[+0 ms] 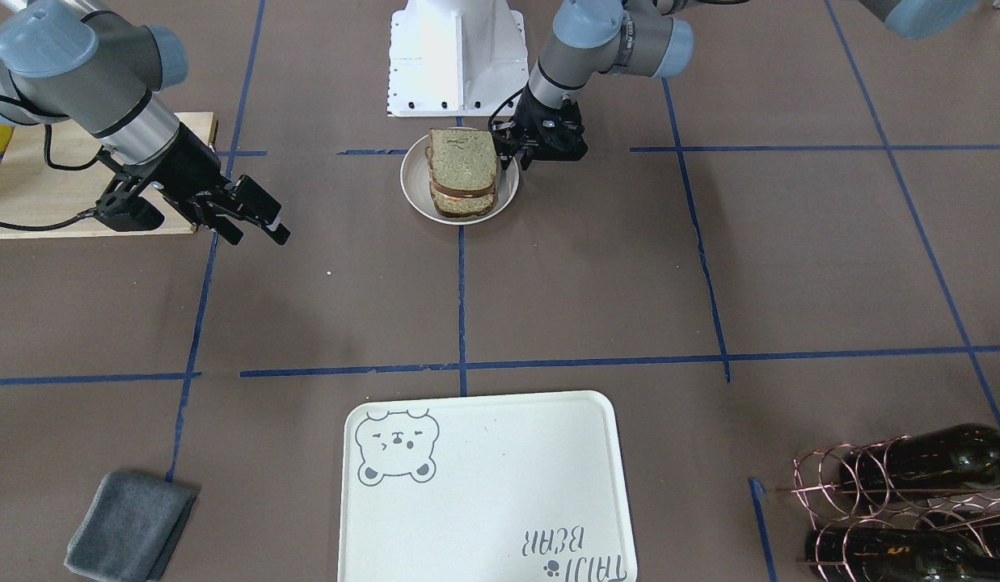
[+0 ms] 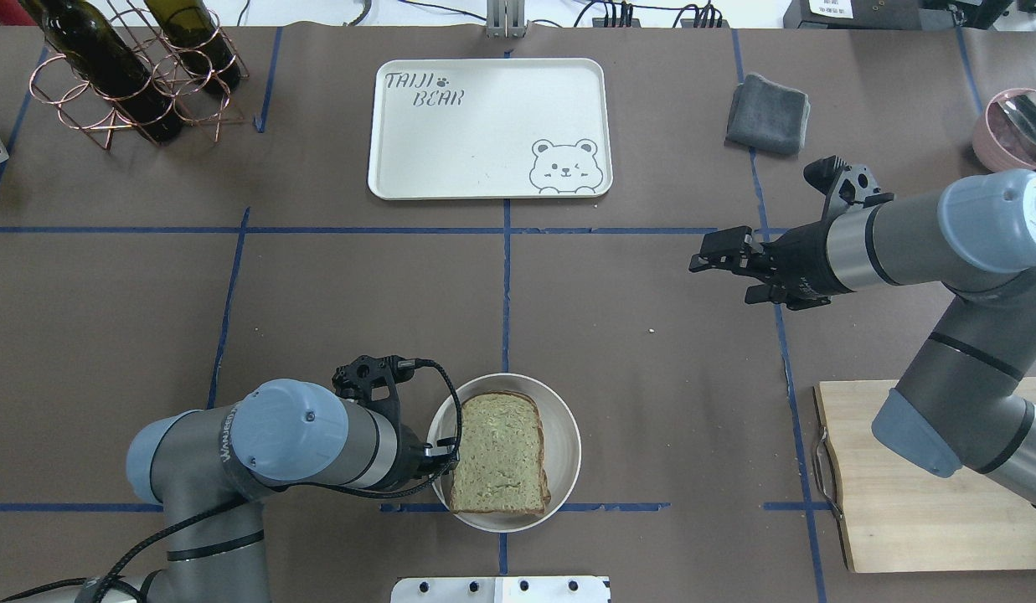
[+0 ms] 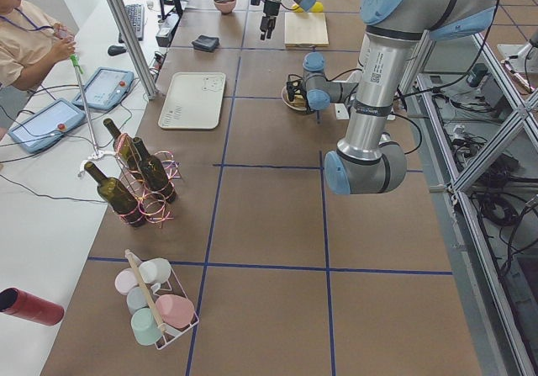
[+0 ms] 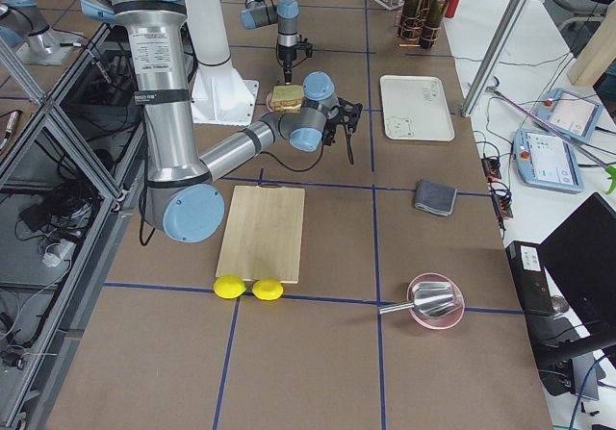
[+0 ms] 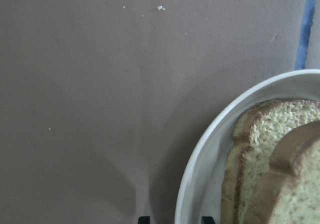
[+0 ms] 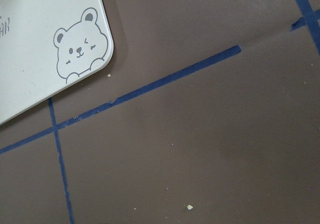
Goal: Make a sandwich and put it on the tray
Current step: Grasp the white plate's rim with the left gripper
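Note:
The sandwich [image 1: 463, 166], a stack of tan bread slices with dark crust, rests on a small round pale plate [image 1: 411, 190] near the robot base. From overhead its top slice [image 2: 497, 452] covers whatever lies between. My left gripper [image 1: 512, 153] is low at the plate's edge. In the left wrist view its fingertips [image 5: 144, 219] stand either side of the plate rim [image 5: 200, 159], open, beside the sandwich [image 5: 280, 169]. My right gripper [image 2: 723, 280] hovers open and holds nothing. The cream bear tray [image 2: 484, 126] lies bare at the far side; its corner [image 6: 40, 48] shows in the right wrist view.
A wooden cutting board [image 2: 894, 477] sits under the right arm, with two lemons [image 4: 245, 288] at its end. A grey cloth [image 2: 767, 115] lies right of the tray, a wire rack with wine bottles [image 2: 124, 67] far left. A pink bowl [image 2: 1016, 126] is far right.

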Tool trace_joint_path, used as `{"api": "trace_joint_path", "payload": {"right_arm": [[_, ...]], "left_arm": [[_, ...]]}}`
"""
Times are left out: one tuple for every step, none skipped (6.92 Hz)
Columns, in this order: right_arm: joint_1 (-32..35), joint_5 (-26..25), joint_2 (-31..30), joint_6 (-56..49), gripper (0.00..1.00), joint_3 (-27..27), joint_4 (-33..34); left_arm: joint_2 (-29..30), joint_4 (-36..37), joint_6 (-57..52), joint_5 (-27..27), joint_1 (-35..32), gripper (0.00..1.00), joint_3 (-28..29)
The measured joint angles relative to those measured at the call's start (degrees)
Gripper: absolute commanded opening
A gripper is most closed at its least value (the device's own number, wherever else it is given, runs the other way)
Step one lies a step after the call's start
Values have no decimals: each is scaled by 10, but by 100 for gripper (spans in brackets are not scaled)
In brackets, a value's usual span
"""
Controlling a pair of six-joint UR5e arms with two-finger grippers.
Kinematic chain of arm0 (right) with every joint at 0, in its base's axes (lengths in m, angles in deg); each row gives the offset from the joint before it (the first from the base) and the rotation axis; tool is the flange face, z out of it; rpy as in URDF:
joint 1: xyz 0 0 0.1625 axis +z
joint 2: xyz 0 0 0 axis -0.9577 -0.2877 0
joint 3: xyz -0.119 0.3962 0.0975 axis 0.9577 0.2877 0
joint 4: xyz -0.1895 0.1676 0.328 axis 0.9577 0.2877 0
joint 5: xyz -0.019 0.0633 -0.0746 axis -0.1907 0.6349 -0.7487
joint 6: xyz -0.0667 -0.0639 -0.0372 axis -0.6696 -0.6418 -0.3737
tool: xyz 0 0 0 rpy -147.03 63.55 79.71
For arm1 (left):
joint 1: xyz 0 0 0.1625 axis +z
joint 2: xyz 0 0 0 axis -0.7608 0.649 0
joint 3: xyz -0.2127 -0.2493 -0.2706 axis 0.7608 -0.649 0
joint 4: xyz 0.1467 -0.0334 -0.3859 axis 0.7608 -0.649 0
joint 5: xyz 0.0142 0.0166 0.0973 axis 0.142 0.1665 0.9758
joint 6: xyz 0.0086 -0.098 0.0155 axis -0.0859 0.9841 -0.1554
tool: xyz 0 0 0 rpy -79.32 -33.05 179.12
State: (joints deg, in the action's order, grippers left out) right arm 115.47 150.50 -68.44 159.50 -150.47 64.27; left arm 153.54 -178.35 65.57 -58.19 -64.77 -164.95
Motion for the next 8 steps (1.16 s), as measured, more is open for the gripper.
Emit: {"api": "trace_joint_path", "payload": {"right_arm": [[0, 0, 0, 0, 100, 0, 0], [0, 1, -1, 0, 100, 0, 0], [0, 1, -1, 1, 100, -1, 0], [0, 1, -1, 1, 100, -1, 0], [1, 1, -1, 0, 100, -1, -1], [0, 1, -1, 1, 100, -1, -1], [0, 1, -1, 1, 100, -1, -1], [0, 1, -1, 1, 100, -1, -1]], "left_arm": [[2, -1, -1, 0, 1, 38, 4], [3, -2, -1, 0, 1, 30, 6], [4, -5, -1, 0, 1, 13, 8], [4, -12, -1, 0, 1, 0, 12], [4, -18, -1, 0, 1, 0, 14], [4, -19, 1, 0, 1, 0, 15], [4, -20, 4, -1, 1, 0, 13], [5, -23, 17, -1, 1, 0, 7]]}}
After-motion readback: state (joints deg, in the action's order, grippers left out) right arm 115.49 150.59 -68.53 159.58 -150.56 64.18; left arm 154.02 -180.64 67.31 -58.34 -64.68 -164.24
